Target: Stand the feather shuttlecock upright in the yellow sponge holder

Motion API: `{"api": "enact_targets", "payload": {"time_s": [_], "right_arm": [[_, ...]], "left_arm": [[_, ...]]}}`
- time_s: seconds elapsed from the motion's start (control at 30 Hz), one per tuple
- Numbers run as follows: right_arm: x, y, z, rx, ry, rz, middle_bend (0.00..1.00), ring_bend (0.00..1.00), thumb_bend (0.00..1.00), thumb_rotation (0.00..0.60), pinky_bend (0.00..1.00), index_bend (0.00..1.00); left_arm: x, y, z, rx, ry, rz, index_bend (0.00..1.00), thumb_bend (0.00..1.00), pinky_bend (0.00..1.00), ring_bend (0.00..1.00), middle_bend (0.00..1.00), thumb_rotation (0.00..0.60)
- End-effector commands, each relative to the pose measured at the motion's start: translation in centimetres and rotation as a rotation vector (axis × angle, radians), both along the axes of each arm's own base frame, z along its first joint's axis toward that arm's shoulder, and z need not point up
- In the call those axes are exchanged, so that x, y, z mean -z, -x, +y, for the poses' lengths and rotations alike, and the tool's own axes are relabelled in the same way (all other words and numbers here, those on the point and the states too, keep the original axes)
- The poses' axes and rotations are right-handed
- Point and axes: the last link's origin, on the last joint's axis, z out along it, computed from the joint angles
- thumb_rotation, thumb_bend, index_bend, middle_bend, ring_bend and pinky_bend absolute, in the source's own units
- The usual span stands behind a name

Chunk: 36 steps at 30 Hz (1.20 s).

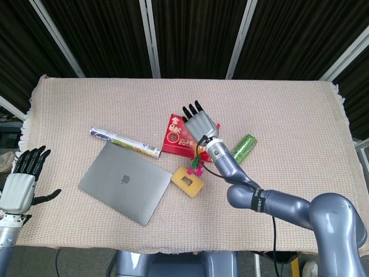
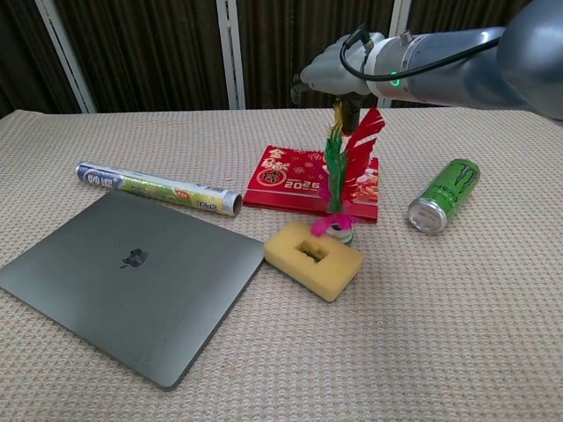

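Note:
The feather shuttlecock point(image 2: 339, 180) has green, red, yellow and pink feathers and hangs upright, base down. My right hand point(image 2: 339, 75) pinches the feather tips from above. The base sits at the far right edge of the yellow sponge holder point(image 2: 314, 261), beside its slot and not in it; I cannot tell whether it touches. In the head view the right hand point(image 1: 200, 122) is above the red packet, with the shuttlecock point(image 1: 198, 163) hanging toward the sponge holder point(image 1: 187, 180). My left hand point(image 1: 20, 187) is open at the table's near left edge, holding nothing.
A grey laptop point(image 2: 127, 268) lies shut left of the sponge. A foil roll point(image 2: 158, 189) lies behind the laptop. A red packet point(image 2: 299, 176) lies just behind the sponge, and a green can point(image 2: 442, 195) lies on its side to the right.

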Motion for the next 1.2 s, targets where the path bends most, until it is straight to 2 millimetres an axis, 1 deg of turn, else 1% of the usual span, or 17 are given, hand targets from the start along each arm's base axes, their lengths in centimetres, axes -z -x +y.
{"api": "enact_targets", "payload": {"time_s": [0.03, 0.17, 0.3, 0.4, 0.47, 0.57, 0.67, 0.7, 0.73, 0.77, 0.87, 0.9, 1.0, 1.03, 1.1, 1.13, 1.2], "right_arm": [[-1.9, -0.2, 0.6, -0.003, 0.034, -0.021, 0.0, 0.0, 0.36, 0.6, 0.0, 0.0], [-4.1, -0.3, 1.9, -0.012, 0.076, -0.012, 0.0, 0.0, 0.32, 0.6, 0.0, 0.0], [-6.6, -0.4, 3.6, 0.001, 0.125, -0.005, 0.0, 0.0, 0.29, 0.6, 0.0, 0.0], [-9.0, -0.4, 5.0, 0.009, 0.177, -0.005, 0.0, 0.0, 0.28, 0.6, 0.0, 0.0], [-10.7, -0.2, 5.8, 0.01, 0.216, -0.01, 0.0, 0.0, 0.24, 0.6, 0.0, 0.0], [-14.0, 0.7, 6.9, 0.02, 0.296, -0.036, 0.0, 0.0, 0.16, 0.6, 0.0, 0.0], [-17.2, 2.0, 7.9, 0.051, 0.368, -0.102, 0.0, 0.0, 0.13, 0.6, 0.0, 0.0], [-17.9, 2.4, 8.2, 0.06, 0.382, -0.12, 0.0, 0.0, 0.12, 0.6, 0.0, 0.0], [-19.5, 3.7, 9.2, 0.086, 0.416, -0.171, 0.0, 0.0, 0.11, 0.6, 0.0, 0.0], [-20.3, 4.6, 9.9, 0.102, 0.429, -0.196, 0.0, 0.0, 0.1, 0.6, 0.0, 0.0], [-21.9, 7.9, 12.7, 0.159, 0.454, -0.277, 0.0, 0.0, 0.09, 0.6, 0.0, 0.0], [-22.2, 9.9, 14.5, 0.19, 0.453, -0.314, 0.0, 0.0, 0.09, 0.6, 0.0, 0.0], [-21.6, 14.0, 18.2, 0.244, 0.425, -0.374, 0.0, 0.0, 0.09, 0.6, 0.0, 0.0], [-21.0, 15.9, 20.0, 0.26, 0.412, -0.401, 0.0, 0.0, 0.09, 0.6, 0.0, 0.0], [-20.0, 18.6, 22.4, 0.291, 0.392, -0.43, 0.0, 0.0, 0.09, 0.6, 0.0, 0.0], [-19.1, 20.4, 24.1, 0.305, 0.381, -0.448, 0.0, 0.0, 0.09, 0.6, 0.0, 0.0], [-17.8, 22.5, 26.0, 0.321, 0.363, -0.454, 0.0, 0.0, 0.09, 0.6, 0.0, 0.0]], "left_arm": [[0.0, 0.0, 0.0, 0.003, 0.001, -0.001, 0.0, 0.06, 0.0, 0.0, 0.0, 0.6], [0.0, -0.2, -0.3, 0.014, 0.007, -0.005, 0.0, 0.06, 0.0, 0.0, 0.0, 0.6], [-0.1, -0.4, -0.6, 0.028, 0.012, -0.012, 0.0, 0.06, 0.0, 0.0, 0.0, 0.6], [-0.2, -0.5, -0.9, 0.039, 0.018, -0.016, 0.0, 0.06, 0.0, 0.0, 0.0, 0.6], [-0.2, -0.6, -1.0, 0.047, 0.021, -0.019, 0.0, 0.06, 0.0, 0.0, 0.0, 0.6], [-0.4, -0.8, -1.4, 0.059, 0.021, -0.023, 0.0, 0.06, 0.0, 0.0, 0.0, 0.6], [-0.5, -0.9, -1.7, 0.071, 0.021, -0.026, 0.0, 0.06, 0.0, 0.0, 0.0, 0.6], [-0.6, -0.9, -1.7, 0.074, 0.019, -0.027, 0.0, 0.06, 0.0, 0.0, 0.0, 0.6], [-0.6, -1.0, -1.9, 0.079, 0.016, -0.029, 0.0, 0.06, 0.0, 0.0, 0.0, 0.6], [-0.7, -1.1, -2.0, 0.082, 0.013, -0.031, 0.0, 0.06, 0.0, 0.0, 0.0, 0.6], [-0.8, -1.2, -2.1, 0.089, 0.006, -0.033, 0.0, 0.06, 0.0, 0.0, 0.0, 0.6], [-0.8, -1.2, -2.1, 0.091, 0.003, -0.033, 0.0, 0.06, 0.0, 0.0, 0.0, 0.6], [-0.6, -1.3, -2.1, 0.1, 0.0, -0.035, 0.0, 0.06, 0.0, 0.0, 0.0, 0.6], [-0.5, -1.4, -2.1, 0.106, 0.0, -0.033, 0.0, 0.06, 0.0, 0.0, 0.0, 0.6], [-0.3, -1.5, -2.2, 0.113, 0.0, -0.031, 0.0, 0.06, 0.0, 0.0, 0.0, 0.6], [-0.2, -1.5, -2.2, 0.117, -0.003, -0.03, 0.0, 0.06, 0.0, 0.0, 0.0, 0.6], [-0.1, -1.8, -2.4, 0.133, -0.013, -0.035, 0.0, 0.06, 0.0, 0.0, 0.0, 0.6]]}}
